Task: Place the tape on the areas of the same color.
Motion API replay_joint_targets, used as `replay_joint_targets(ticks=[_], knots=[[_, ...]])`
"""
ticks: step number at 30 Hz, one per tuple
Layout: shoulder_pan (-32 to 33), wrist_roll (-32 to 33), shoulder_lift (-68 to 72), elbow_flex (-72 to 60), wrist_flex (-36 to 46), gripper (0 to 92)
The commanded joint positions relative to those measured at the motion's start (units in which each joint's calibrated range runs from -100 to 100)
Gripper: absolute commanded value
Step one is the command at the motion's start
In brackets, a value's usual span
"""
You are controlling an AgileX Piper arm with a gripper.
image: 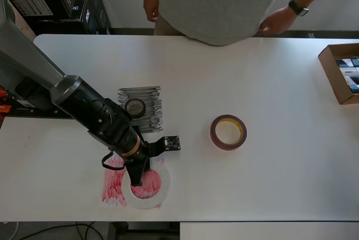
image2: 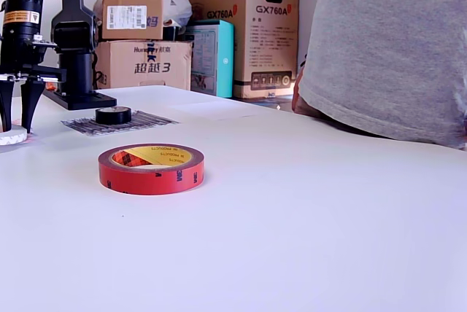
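Note:
A small black tape roll (image: 135,107) (image2: 113,115) rests on the black scribbled area (image: 150,114) (image2: 142,122). The dark red tape ring (image: 228,132) (image2: 151,168) with a yellowish core lies on bare tabletop to the overhead view's right. A wide white tape ring (image: 159,193) (image2: 10,137) lies on the red scribbled area (image: 114,184). My gripper (image: 137,180) (image2: 16,119) points straight down over the white ring's left side, fingertips at the ring's height. I cannot tell whether they touch the ring. A faint white paper (image2: 211,108) shows near the far edge in the exterior view.
A person (image: 224,1) (image2: 394,49) stands at the table's far edge, both hands off it. An open cardboard box (image: 342,72) sits at the overhead view's right edge. Cardboard boxes (image2: 241,28) are stacked behind the table. The arm's base (image2: 76,42) stands beside the black area.

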Motion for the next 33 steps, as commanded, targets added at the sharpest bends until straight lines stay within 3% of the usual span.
replay_joint_targets(ticks=[1, 12, 33], knots=[[0.96, 0.18, 0.22, -1.46, 0.72, 0.7], [5.61, 2.47, -4.55, -3.28, 1.57, 0.0], [33.00, 19.42, -18.02, -2.73, 1.74, 0.0]])
